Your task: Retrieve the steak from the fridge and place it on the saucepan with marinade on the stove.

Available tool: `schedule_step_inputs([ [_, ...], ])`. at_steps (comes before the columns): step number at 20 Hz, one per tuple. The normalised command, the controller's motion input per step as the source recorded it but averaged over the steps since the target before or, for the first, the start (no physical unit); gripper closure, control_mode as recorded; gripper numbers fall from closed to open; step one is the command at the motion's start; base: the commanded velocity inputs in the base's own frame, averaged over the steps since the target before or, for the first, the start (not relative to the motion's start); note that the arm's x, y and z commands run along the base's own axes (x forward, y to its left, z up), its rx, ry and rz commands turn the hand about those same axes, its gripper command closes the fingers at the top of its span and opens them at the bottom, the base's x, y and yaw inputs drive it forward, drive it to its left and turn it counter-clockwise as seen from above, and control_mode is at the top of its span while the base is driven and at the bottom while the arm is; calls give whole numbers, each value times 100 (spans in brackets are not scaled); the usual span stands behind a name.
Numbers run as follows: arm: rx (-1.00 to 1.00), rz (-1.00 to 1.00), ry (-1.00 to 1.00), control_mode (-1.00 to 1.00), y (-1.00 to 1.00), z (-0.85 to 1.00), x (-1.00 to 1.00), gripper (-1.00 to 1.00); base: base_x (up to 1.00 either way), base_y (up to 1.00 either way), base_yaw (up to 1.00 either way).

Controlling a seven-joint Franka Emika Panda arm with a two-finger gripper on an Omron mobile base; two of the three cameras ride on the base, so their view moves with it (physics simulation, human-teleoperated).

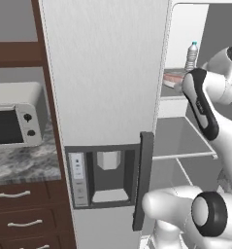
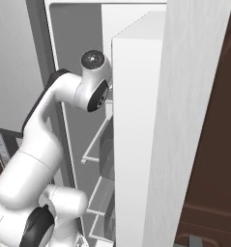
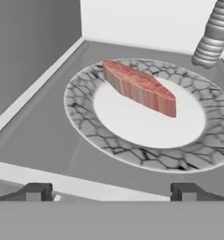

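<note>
Hand view looks along the gripper (image 3: 111,192), whose jaws stand released and wide with nothing between them, short of the plate (image 3: 85,124) ahead. That spread suits a grasp across the meat, judging by how the two tips straddle the plate's near rim. On the plate, toward its far side, lies the steak (image 3: 139,86), a pinkish-red slab resting flat and untouched. Beyond the plate and to its right stands a ribbed clear bottle (image 3: 214,37) against the back wall of the fridge (image 1: 107,73). The plate sits on an upper fridge shelf (image 3: 33,136); in the left base view the arm reaches past the open door toward it. Left of the fridge, a toaster oven (image 1: 15,121) sits on the marble surface (image 1: 20,165).
</note>
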Motion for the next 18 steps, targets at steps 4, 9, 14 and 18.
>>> schedule_step_inputs([
  [4,0,0,2,-100,-23,2,43,-100,0,0,0],
  [9,0,5,1,-100,-23,1,39,-100,0,0,0],
  [14,0,10,0,-100,-22,0,41,-100,0,0,0],
  [18,0,12,1,-100,-15,0,44,-100,0,0,0],
])
